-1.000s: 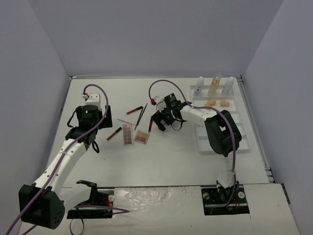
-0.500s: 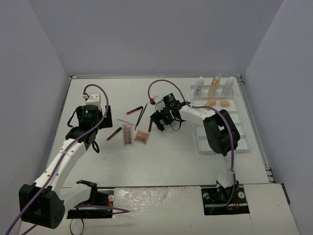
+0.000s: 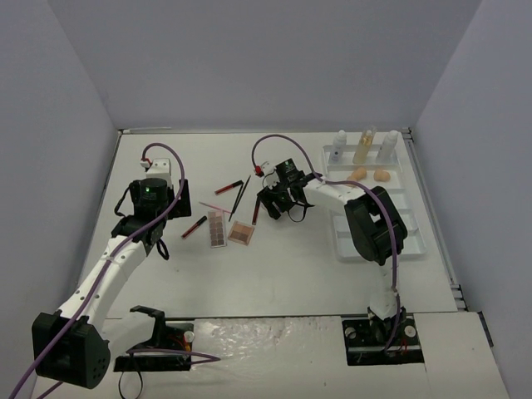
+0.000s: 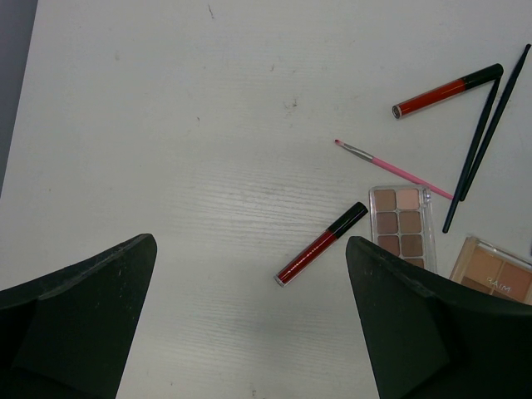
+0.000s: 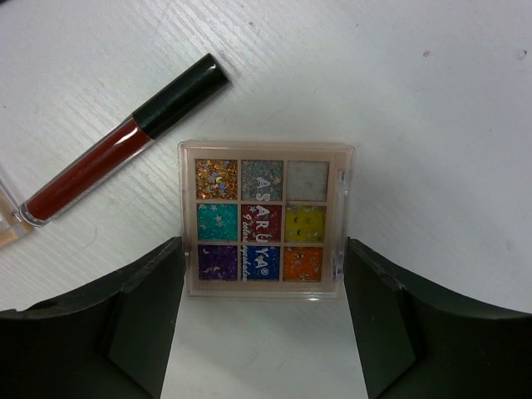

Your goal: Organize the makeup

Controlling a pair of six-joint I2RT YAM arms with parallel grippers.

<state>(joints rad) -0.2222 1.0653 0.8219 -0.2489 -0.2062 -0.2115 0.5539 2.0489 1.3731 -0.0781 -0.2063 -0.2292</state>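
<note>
**A:** White tabletop [image 3: 291,266], grey walls. R side status?

**B:** My right gripper [image 5: 264,249] has its fingers [image 5: 141,316] flanking the glitter palette [image 5: 266,220], right at its side edges. Can't tell if they're biting. The palette's flat on the table, red lip tube [image 5: 125,141] just beside it, tray [image 3: 416,224] well apart.

**A:** Left?

**B:** My left gripper [image 4: 249,243] is spread wide w/ nothing between, above the table near a second lip tube [image 4: 322,243].

**A:** Step?

**B:** Palette pickup, I reckon. Next needs a firm pinch, level lift, then over to a free tray compartment.
</note>
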